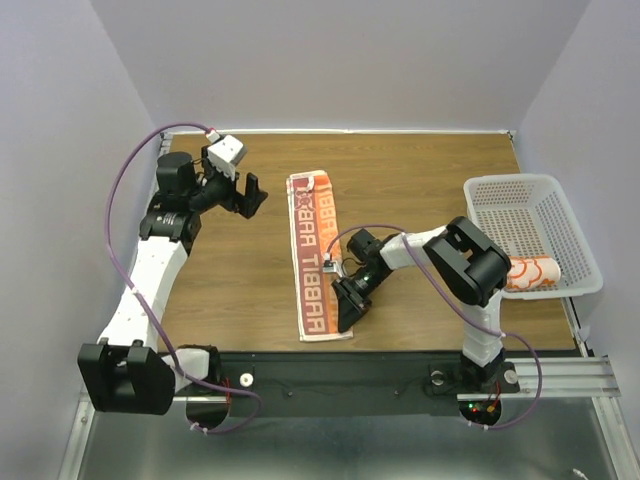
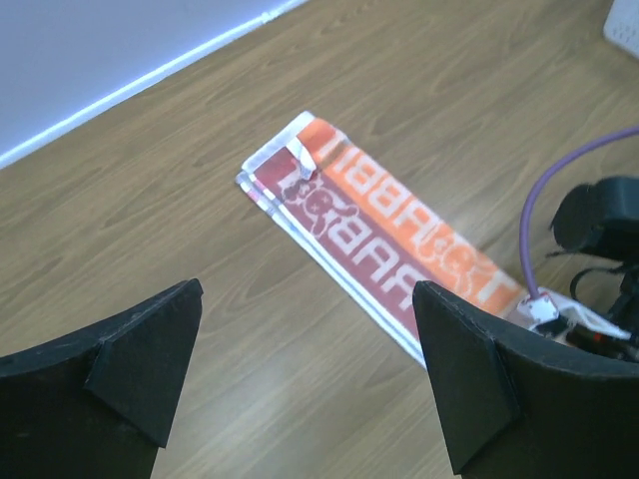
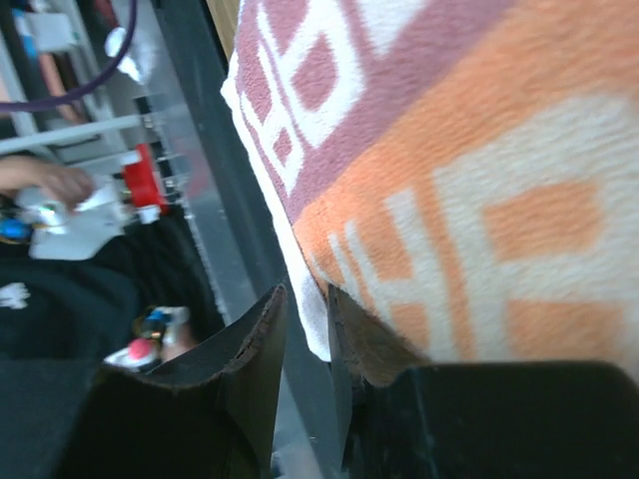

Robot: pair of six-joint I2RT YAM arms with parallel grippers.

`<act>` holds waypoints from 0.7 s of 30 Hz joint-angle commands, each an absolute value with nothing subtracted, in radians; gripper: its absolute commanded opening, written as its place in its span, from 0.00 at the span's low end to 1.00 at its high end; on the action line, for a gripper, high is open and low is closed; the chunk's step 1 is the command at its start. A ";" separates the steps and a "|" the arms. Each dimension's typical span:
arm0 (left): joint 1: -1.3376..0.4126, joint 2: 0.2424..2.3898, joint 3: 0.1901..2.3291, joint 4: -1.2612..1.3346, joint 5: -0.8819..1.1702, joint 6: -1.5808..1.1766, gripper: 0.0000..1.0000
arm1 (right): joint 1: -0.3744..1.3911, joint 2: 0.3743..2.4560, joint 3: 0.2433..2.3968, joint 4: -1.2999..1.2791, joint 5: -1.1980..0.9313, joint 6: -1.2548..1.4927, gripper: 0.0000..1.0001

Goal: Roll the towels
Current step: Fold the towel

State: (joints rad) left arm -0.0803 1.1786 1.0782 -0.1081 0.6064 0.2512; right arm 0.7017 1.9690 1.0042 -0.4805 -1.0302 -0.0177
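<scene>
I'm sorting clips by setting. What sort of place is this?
Probably a robot lab cell, not a home: left arm and right arm bolted to a mounting bar, plain walls boxing in the wooden table.

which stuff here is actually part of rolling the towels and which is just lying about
Part of the job: folded towel, flat on the table, near edge pinched by the right gripper; rolled towel in the white basket; left gripper, open, empty.
Just lying about: table.

Right pincer hides towel near corner; basket towel part-hidden.
</scene>
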 commanded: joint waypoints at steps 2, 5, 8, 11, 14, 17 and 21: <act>-0.081 1.072 1.055 -0.216 0.664 0.474 0.99 | 0.704 2.029 1.034 -0.437 -1.000 -0.021 0.30; -0.106 1.037 1.031 -0.378 0.702 0.697 0.93 | 0.704 1.984 1.075 -0.440 -1.014 -0.003 0.31; -0.191 0.956 0.967 -0.533 0.655 0.946 0.78 | 0.703 1.910 1.115 -0.442 -1.055 0.035 0.36; -0.326 0.861 0.858 -0.641 0.568 1.127 0.68 | 0.701 1.824 1.169 -0.442 -1.071 0.074 0.42; -0.493 0.783 0.741 -0.661 0.476 1.149 0.66 | 0.677 1.783 1.207 -0.442 -1.072 0.103 0.49; -0.633 0.791 0.666 -0.614 0.404 1.079 0.65 | 0.609 1.753 1.223 -0.445 -1.043 0.113 0.57; -0.885 0.912 0.649 -0.509 0.312 0.886 0.63 | 0.476 1.736 1.239 -0.448 -1.035 0.136 0.72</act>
State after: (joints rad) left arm -0.7441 0.8371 0.6529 -0.5949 0.4206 1.0012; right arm 0.5770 1.7580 1.2148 -0.4603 -1.0538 0.1040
